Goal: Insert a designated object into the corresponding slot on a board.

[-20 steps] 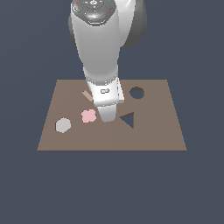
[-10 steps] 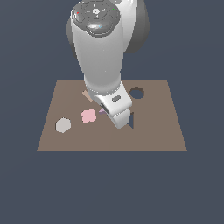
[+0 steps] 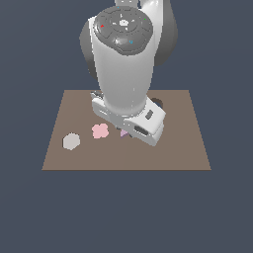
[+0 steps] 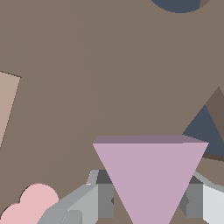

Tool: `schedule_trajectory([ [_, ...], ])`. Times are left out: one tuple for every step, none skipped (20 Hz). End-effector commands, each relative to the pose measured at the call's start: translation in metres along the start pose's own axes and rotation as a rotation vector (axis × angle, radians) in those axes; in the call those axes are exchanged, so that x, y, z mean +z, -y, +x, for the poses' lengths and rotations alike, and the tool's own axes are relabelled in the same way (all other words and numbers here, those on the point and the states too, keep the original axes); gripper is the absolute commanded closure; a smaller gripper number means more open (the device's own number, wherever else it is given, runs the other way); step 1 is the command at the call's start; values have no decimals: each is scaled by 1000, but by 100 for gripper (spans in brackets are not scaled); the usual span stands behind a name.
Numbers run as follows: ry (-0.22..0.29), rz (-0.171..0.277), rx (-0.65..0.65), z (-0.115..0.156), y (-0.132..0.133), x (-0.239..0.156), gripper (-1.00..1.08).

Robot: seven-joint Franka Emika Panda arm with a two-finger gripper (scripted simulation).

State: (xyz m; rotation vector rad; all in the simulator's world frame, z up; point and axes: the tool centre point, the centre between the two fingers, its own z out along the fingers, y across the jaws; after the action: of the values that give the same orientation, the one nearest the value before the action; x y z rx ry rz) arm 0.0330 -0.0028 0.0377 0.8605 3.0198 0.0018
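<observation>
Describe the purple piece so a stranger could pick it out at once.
Start at the brown board and find the white arm's gripper low over its middle. Between the jaws sits the lilac triangle, flat and three-cornered, unlike the lobed pink flower and grey hexagon beside it.

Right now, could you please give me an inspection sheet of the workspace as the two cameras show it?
Surface: brown board, flat, on a dark floor.
Job's things: lilac triangle piece between the gripper fingers, beside the triangular slot, not in it.
Clutter: pink flower piece, grey hexagon piece, tan piece partly seen, round hole.
Grippers: gripper shut on the triangle.
Cables: nothing seen.
Surroundings: plain dark background, nothing seen.
</observation>
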Motion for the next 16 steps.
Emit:
schedule_trajectory([
  [0,0,-110,-1,-9,-1,108],
  [0,0,-153,-1,-12,-1,108],
  [0,0,-197,-1,-16,-1,108],
  [0,0,-240,-1,-19,-1,108],
  [0,0,-284,-1,-23,-1,108],
  [0,0,-327,0,-26,-1,108],
  [0,0,-368,0,-30,-1,108],
  [0,0,-408,1,-33,-1,108],
  [0,0,-446,2,-36,-2,108],
  [-1,0,-483,3,-39,-2,108],
  [-1,0,-518,4,-41,-2,108],
  [-1,0,-552,5,-44,-2,108],
  [-1,0,-585,6,-46,-2,108],
  [-1,0,-616,7,-48,-2,108],
  [-1,0,-645,9,-51,-2,108],
  [-1,0,-673,10,-53,-2,108],
])
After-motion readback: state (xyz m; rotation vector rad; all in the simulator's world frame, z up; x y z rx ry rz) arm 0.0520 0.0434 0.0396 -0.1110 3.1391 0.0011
